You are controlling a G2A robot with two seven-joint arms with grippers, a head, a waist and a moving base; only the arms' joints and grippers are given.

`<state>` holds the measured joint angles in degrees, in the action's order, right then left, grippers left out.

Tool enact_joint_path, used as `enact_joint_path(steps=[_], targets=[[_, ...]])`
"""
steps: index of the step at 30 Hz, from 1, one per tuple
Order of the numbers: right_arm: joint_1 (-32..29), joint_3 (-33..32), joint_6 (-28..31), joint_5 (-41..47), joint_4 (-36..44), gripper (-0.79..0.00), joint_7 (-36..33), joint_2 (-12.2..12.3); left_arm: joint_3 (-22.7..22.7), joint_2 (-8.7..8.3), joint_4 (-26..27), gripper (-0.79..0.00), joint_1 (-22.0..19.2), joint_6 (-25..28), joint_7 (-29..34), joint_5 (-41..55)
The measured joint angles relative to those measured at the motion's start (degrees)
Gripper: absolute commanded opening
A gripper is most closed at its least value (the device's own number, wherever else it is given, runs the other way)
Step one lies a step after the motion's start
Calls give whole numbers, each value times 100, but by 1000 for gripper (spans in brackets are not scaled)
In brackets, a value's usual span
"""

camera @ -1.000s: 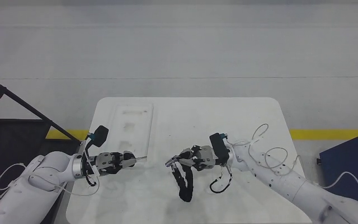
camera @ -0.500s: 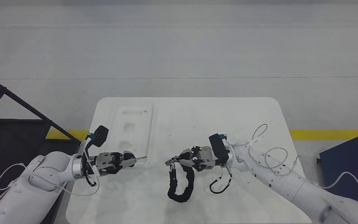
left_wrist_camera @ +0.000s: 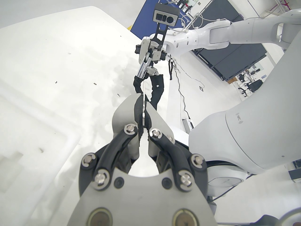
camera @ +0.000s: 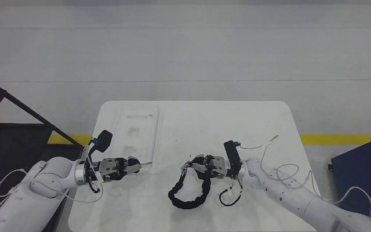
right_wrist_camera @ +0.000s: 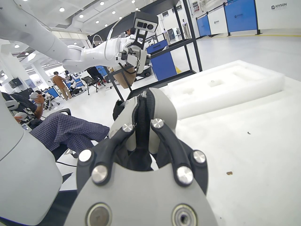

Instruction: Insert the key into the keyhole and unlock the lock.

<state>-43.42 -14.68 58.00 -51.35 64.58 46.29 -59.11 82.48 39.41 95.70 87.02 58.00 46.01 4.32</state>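
Top view: at the lower left of the frame the left gripper (camera: pixel 136 165) is closed on the key (camera: pixel 146 164), whose tip points toward frame centre, above the table (camera: pixel 249 127). At lower centre the right gripper (camera: pixel 196 166) is clamped on the lock (camera: pixel 185 203). The lock's black sleeved loop hangs from the gripper in the air above the table. Key and lock are near each other but apart. A white foam tray (camera: pixel 136 127) lies on the table's upper-left part.

Left wrist view: the left gripper (left_wrist_camera: pixel 142 99) has its fingers pressed together on the key (left_wrist_camera: pixel 142 104), seen edge-on as a thin metal strip. Beyond it, the right gripper (left_wrist_camera: pixel 147 58) holds the lock (left_wrist_camera: pixel 142 71) at its silver end, the black sleeve drooping from it. The tray (left_wrist_camera: pixel 35 130) lies beside the near gripper.

Right wrist view: the right gripper (right_wrist_camera: pixel 144 95) is shut on the lock's (right_wrist_camera: pixel 141 116) black fabric. The left gripper (right_wrist_camera: pixel 135 59) shows farther off, above the table edge, and the tray (right_wrist_camera: pixel 223 83) sits to the right.
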Motion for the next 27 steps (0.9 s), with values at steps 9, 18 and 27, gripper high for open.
enact_joint_path(steps=[9,18,27], targets=[[-388,-169,0,1161,774,-785,0,63,0,0,0,-785,0,0,0,0],[-604,-16,0,3015,2166,-785,0,344,0,0,0,-785,0,0,0,0],[-719,123,0,4147,2105,-785,-6,441,0,0,0,-785,0,0,0,0]])
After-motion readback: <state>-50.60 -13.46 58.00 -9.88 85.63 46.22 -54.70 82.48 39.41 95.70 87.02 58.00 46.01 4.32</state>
